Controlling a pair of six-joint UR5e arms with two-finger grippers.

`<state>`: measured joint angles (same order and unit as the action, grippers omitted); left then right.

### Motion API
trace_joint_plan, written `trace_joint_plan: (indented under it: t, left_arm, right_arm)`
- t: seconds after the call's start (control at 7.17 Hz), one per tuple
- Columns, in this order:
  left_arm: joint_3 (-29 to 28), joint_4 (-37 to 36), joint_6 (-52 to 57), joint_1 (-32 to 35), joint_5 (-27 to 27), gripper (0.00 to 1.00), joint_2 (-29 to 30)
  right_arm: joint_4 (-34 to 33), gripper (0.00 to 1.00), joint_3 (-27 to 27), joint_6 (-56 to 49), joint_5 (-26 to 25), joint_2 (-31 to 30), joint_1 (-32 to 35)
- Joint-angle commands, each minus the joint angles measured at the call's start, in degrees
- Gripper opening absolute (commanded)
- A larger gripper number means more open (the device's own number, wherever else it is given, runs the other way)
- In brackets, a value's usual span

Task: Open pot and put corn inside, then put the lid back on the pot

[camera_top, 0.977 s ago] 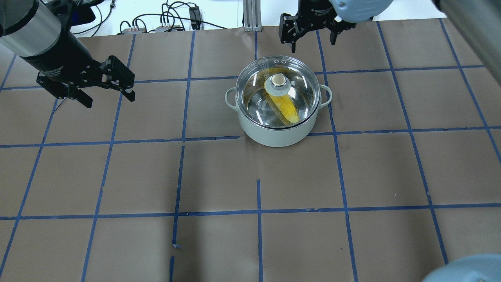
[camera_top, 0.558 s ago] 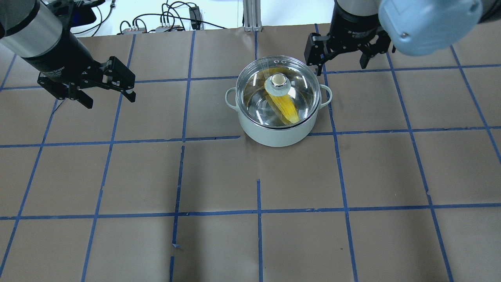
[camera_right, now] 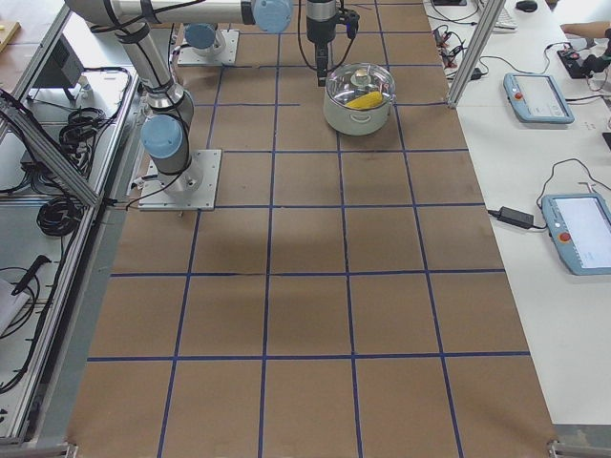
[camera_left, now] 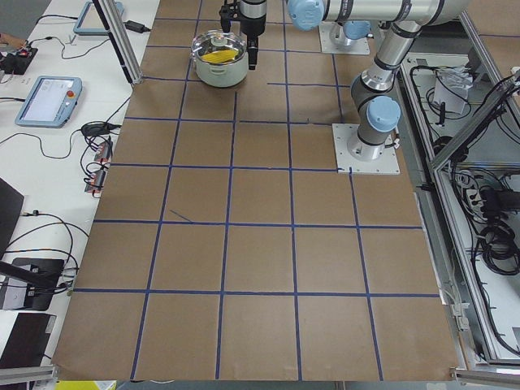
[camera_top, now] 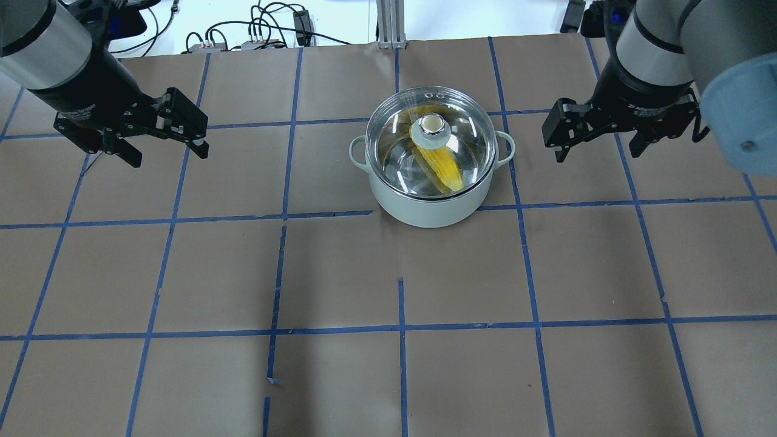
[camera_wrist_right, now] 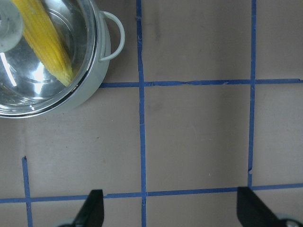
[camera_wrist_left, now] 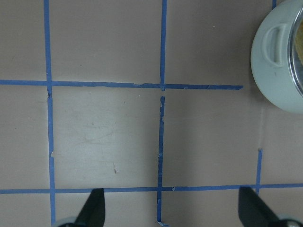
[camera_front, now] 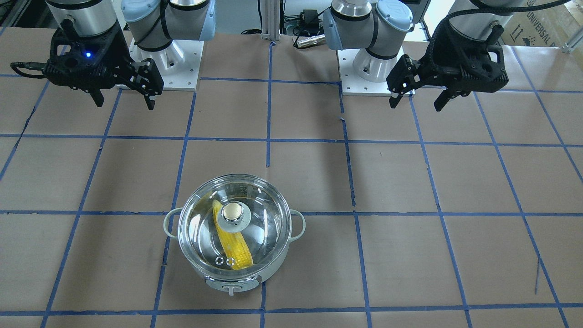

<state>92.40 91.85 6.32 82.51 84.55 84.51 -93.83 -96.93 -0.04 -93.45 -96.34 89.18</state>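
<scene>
Your job looks done: the corn [camera_top: 443, 167] lies inside the pot [camera_top: 425, 209], and the glass lid [camera_top: 431, 125] sits on its rim. The left gripper [camera_top: 169, 155] and right gripper [camera_top: 598, 154] hang empty either side, fingers spread, well apart from it.

Six views, pot [camera_top: 425, 209] in all

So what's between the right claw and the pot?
Nothing stands there: in the overhead view only brown paper and a blue tape line separate the right gripper from the pot.
</scene>
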Motion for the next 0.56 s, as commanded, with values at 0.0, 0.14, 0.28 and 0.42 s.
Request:
trace_joint_plan:
  t: [0.0, 0.14, 0.28, 0.42]
  left_arm:
    - [0.2, 0.2, 2.1, 0.1, 0.2, 1.0, -0.2]
    - [0.2, 0.1, 2.1, 0.2, 0.0, 1.0, 0.6]
    - [0.3, 0.2, 2.2, 0.1, 0.1, 1.0, 0.7]
    - [0.3, 0.2, 2.3, 0.0, 0.1, 1.0, 0.8]
  right_arm:
    - [-0.1, 1.0, -0.3, -0.1, 0.5, -1.0, -0.3]
    - [0.3, 1.0, 0.6, -0.1, 0.6, -1.1, -0.3]
    - [0.5, 1.0, 2.1, -0.1, 2.9, -1.1, -0.2]
    - [0.8, 1.0, 3.2, -0.1, 3.7, -1.0, 0.0]
